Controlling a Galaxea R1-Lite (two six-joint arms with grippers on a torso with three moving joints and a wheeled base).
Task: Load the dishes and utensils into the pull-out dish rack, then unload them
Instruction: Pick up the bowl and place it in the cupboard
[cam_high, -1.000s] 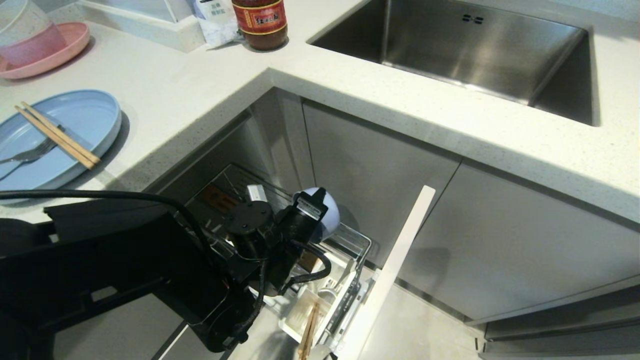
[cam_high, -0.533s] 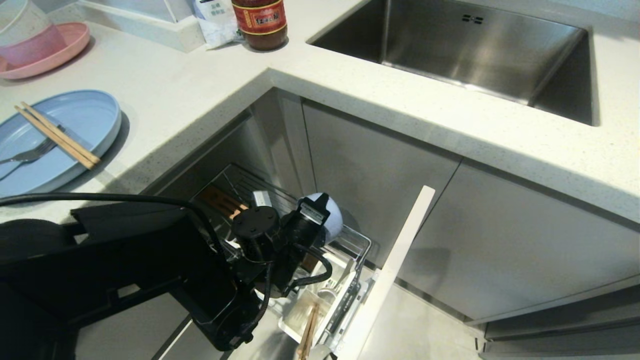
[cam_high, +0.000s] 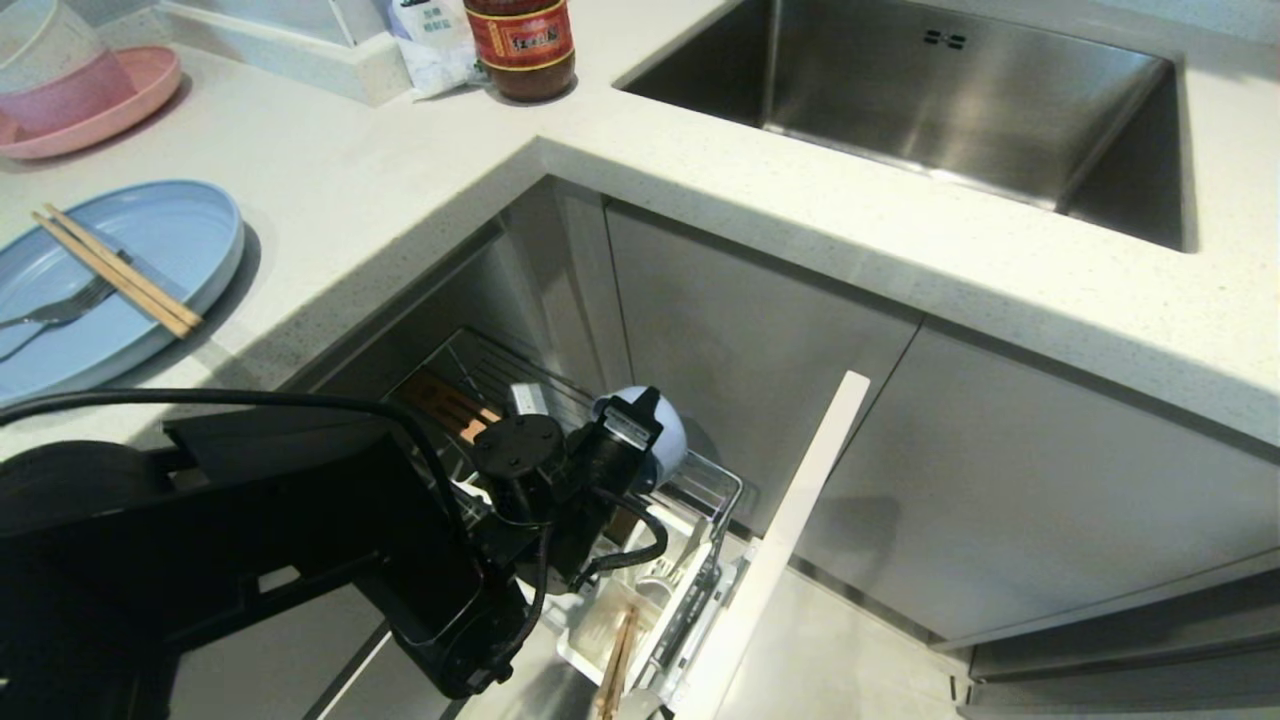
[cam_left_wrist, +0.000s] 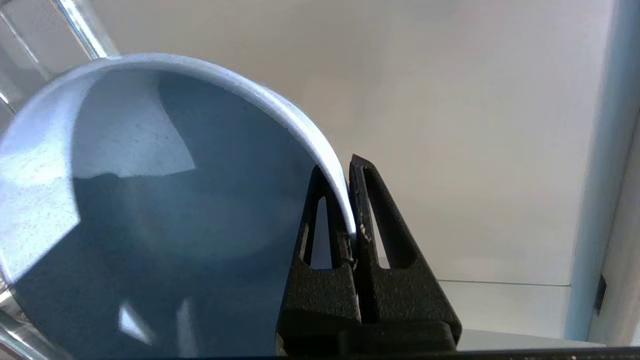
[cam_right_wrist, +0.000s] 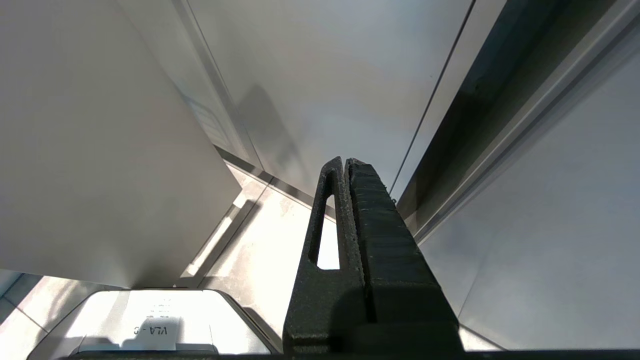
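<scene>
Overhead, from the head view, the left gripper (cam_high: 655, 425) sat down in the pull-out dish rack (cam_high: 715, 485), its fingertips buried against the light-blue bowl (cam_high: 668, 432), so that only a curved sliver of the bowl showed past the black wrist housing. The arm's bulk covered most of the rack's wire floor; a strip of slotted wood (cam_high: 445, 405) peeked out behind the wrist. Just short of the fingers, nearer the camera, lay the white utensil box (cam_high: 600, 625) with a pair of chopsticks (cam_high: 618, 655) standing in it, their lower ends cut off by the frame edge. Well away from the fingers, up on the countertop (cam_high: 400, 180), rested the light-blue plate (cam_high: 170, 240) (partly cropped at the picture's side) carrying a second pair of chopsticks (cam_high: 115, 270) and a fork (cam_high: 60, 310).

In the left wrist view the matter was plainer: the two black fingers (cam_left_wrist: 385, 225) were pinched nearly together on the bowl's rim (cam_left_wrist: 320, 145), one finger inside the bowl (cam_left_wrist: 150, 200), one outside. The bowl stood tilted on edge, its hollow facing the camera; its lower part ran out of frame, and where it met the rack could not be seen.

In the right wrist view the right gripper (cam_right_wrist: 347, 167) had its fingers pressed together on nothing, beside pale cabinet panels (cam_right_wrist: 325, 75), away from the rack.
</scene>
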